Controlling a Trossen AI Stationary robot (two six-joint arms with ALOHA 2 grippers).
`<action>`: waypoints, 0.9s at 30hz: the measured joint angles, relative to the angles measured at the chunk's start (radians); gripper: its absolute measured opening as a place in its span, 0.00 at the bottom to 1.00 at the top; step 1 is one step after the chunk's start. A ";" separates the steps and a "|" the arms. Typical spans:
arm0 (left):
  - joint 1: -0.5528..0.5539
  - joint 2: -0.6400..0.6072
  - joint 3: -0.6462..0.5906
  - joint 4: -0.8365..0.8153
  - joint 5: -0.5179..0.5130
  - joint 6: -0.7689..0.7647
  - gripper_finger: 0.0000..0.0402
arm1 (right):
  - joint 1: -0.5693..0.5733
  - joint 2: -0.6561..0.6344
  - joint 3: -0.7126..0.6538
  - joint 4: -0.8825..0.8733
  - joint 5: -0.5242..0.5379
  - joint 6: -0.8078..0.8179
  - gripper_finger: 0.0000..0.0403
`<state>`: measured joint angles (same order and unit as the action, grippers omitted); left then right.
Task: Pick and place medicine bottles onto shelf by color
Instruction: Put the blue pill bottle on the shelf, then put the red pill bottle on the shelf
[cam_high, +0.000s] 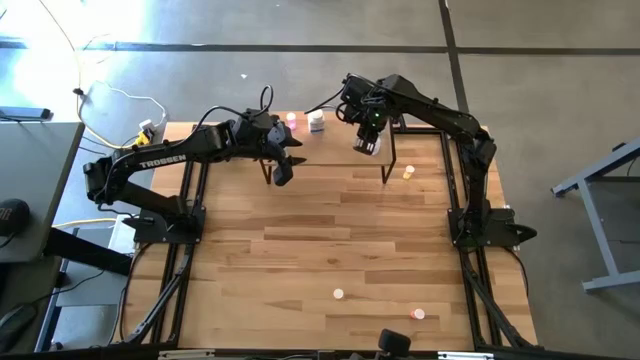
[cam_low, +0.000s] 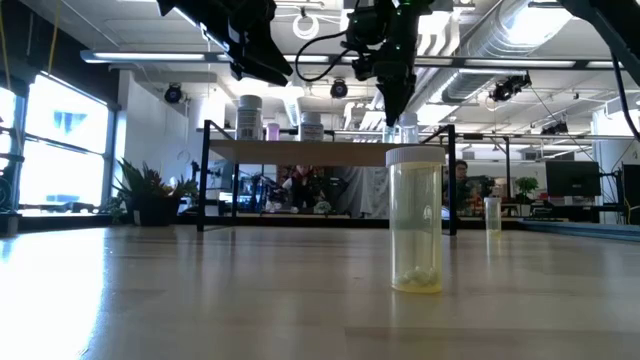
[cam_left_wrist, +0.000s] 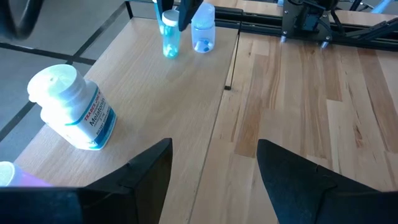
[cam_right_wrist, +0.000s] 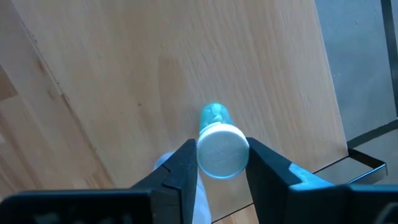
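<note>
The shelf (cam_high: 335, 150) is a light-wood board on thin black legs at the table's far side. My right gripper (cam_right_wrist: 221, 149) points down over the shelf's right part, shut on a small white-capped medicine bottle (cam_left_wrist: 169, 36). A second small bottle (cam_left_wrist: 203, 31) stands right beside it. My left gripper (cam_left_wrist: 214, 165) hangs open over the shelf's left part (cam_high: 283, 170), touching nothing. A larger white labelled bottle (cam_left_wrist: 71, 109) stands on the shelf near it, with a white bottle (cam_high: 316, 121) and a pink one (cam_high: 291, 120) by the shelf's far edge. My right gripper pinches the bottle's white cap (cam_right_wrist: 222, 152) between its two fingers, one finger (cam_right_wrist: 181, 163) on each side, coming from above and pointing down. The bottle is upright with its base (cam_left_wrist: 169, 53) at the shelf board; whether it stands on the board or hangs just above it, I cannot tell.
On the table proper, an orange bottle (cam_high: 408, 173) stands right of the shelf. A pale bottle (cam_high: 338, 294) and an orange one (cam_high: 418, 314) sit near the near edge. The low view shows a yellow white-capped bottle (cam_low: 415, 220) close up. Wide bare planks lie mid-table.
</note>
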<state>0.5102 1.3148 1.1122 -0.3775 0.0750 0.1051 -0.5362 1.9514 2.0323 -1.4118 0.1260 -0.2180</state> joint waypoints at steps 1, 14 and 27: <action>0.000 0.000 0.000 0.000 0.000 0.000 0.56 | 0.000 0.000 0.000 0.001 0.000 0.000 0.27; 0.000 0.000 0.000 0.000 0.000 -0.001 0.56 | 0.000 0.001 0.000 0.023 0.020 0.010 0.37; 0.000 0.000 0.000 0.000 0.001 -0.024 0.56 | -0.001 -0.021 0.000 0.027 0.048 0.018 0.41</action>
<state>0.5101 1.3148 1.1122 -0.3779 0.0758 0.0814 -0.5375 1.9307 2.0323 -1.3848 0.1744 -0.1997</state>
